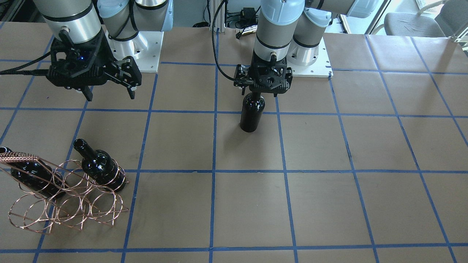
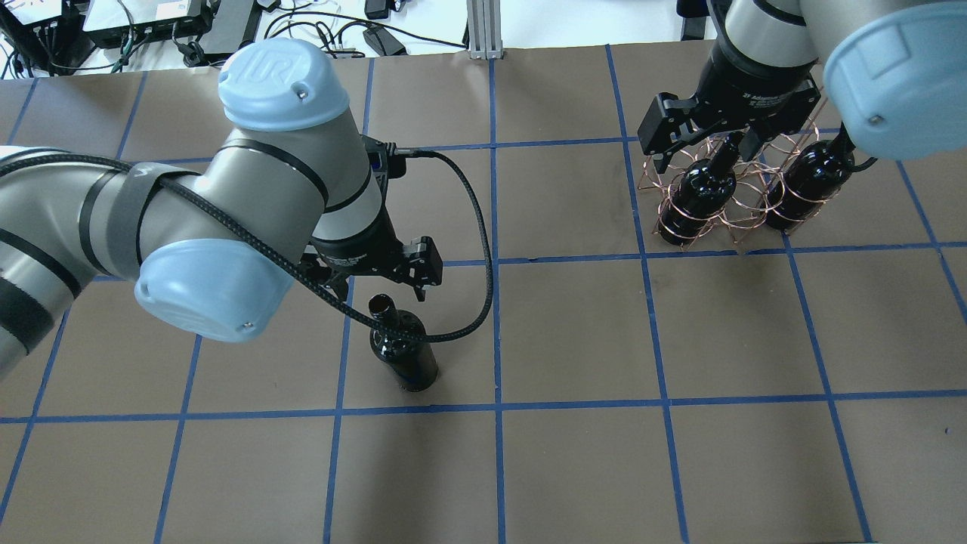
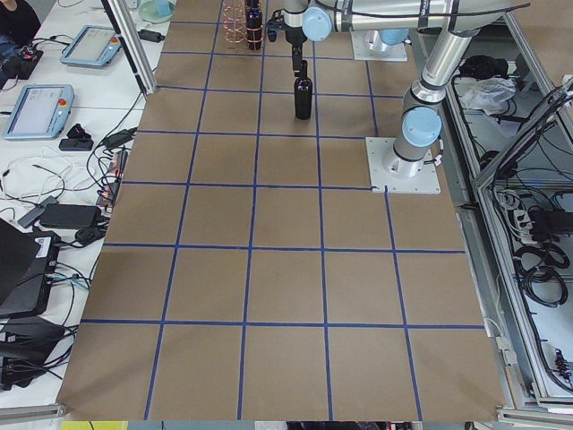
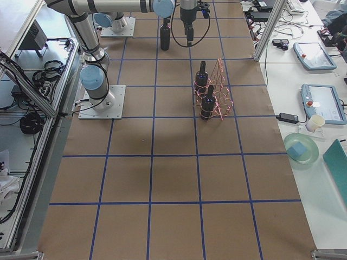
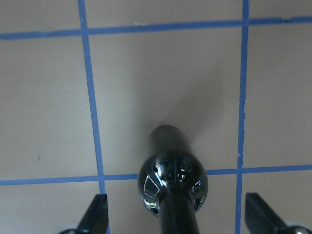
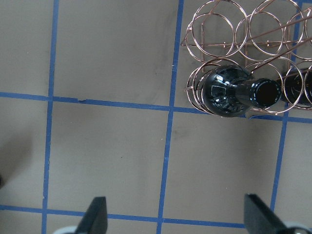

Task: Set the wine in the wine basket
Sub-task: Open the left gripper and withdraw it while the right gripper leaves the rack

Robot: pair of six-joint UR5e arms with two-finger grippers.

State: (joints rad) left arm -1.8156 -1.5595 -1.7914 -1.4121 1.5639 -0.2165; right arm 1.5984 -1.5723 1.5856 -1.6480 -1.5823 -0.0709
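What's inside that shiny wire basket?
Two dark bottles, necks sticking out: one bottle at one end of the basket, the other bottle at the opposite end. The remaining rings look empty. The handle covers part of the other bottle's neck.

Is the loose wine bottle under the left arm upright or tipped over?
Upright: the wine bottle stands on its base on the table, neck pointing up beneath the open left pincer.

Bright, even overhead light, soft shadows on the table [image 1: 329, 204], small glints on the wine [image 5: 173, 181].
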